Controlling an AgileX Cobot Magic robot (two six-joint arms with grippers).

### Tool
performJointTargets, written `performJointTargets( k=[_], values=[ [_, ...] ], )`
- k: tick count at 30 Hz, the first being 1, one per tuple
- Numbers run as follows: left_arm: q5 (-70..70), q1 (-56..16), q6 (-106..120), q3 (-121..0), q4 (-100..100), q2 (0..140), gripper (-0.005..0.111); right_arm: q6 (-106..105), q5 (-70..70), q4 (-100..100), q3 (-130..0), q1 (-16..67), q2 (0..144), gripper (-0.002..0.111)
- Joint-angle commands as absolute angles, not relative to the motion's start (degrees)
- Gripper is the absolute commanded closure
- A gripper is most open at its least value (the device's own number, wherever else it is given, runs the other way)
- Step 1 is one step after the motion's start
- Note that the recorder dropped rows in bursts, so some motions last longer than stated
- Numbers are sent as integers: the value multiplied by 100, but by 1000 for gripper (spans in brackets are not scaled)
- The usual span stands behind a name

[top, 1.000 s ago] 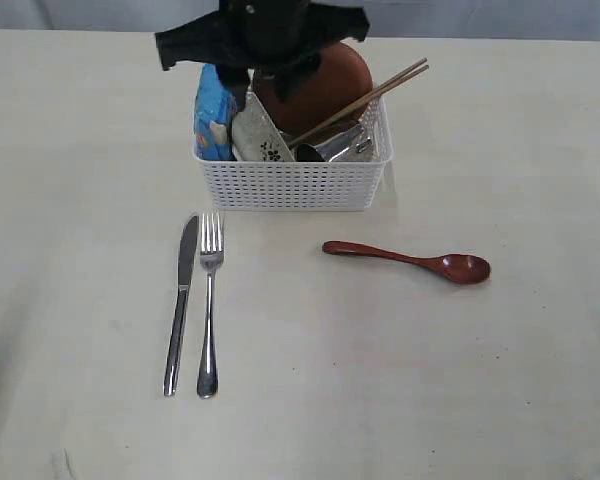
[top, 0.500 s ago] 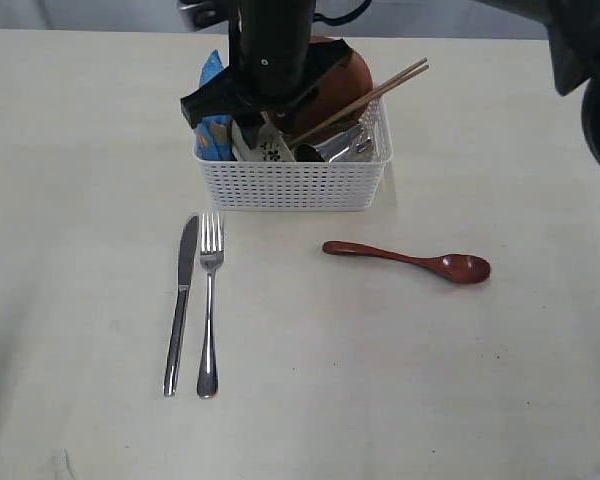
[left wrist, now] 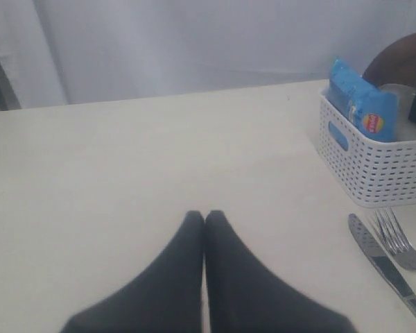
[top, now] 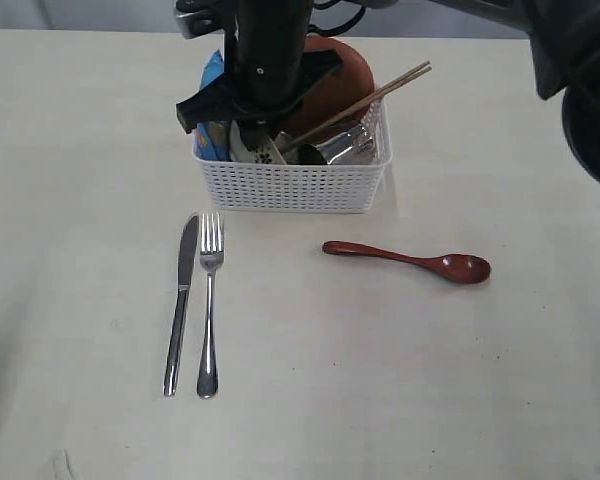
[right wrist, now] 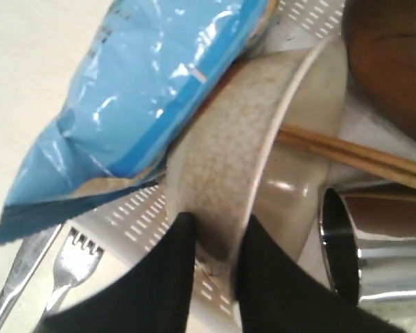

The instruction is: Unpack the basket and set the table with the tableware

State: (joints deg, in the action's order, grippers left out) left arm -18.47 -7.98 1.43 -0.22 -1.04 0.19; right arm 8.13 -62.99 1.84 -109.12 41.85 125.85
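My right gripper (right wrist: 218, 222) is down in the white basket (top: 290, 186), its fingers pinching the wall of the off-white bowl (right wrist: 222, 163) at the rim, one inside and one outside. My left gripper (left wrist: 205, 216) hovers over the bare table (top: 430, 380), fingers pressed together on nothing. The lift worries me: the chopsticks (right wrist: 347, 158) cross the bowl's mouth and the blue chip bag (right wrist: 159, 90) leans on its back, so either could be dragged out. Such a thin grip on a tilted bowl may also slip, or tug the light basket along.
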Motion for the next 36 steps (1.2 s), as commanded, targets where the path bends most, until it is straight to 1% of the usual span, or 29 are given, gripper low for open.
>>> performJointTargets(
  k=[1, 16, 25, 36],
  values=[
    [-1836, -793, 175, 0, -81, 0, 107, 758, -6316, 299, -10926, 4144, 12597, 109],
    [-1836, -793, 175, 0, -81, 0, 107, 694, -6317, 211, -10926, 4144, 12597, 109],
    [-1836, -793, 175, 0, -81, 0, 107, 511, -5999, -302, -10926, 4144, 12597, 109],
    [-1836, -793, 175, 0, -81, 0, 107, 316, -5881, -292, -10926, 4144, 12403, 109]
  ],
)
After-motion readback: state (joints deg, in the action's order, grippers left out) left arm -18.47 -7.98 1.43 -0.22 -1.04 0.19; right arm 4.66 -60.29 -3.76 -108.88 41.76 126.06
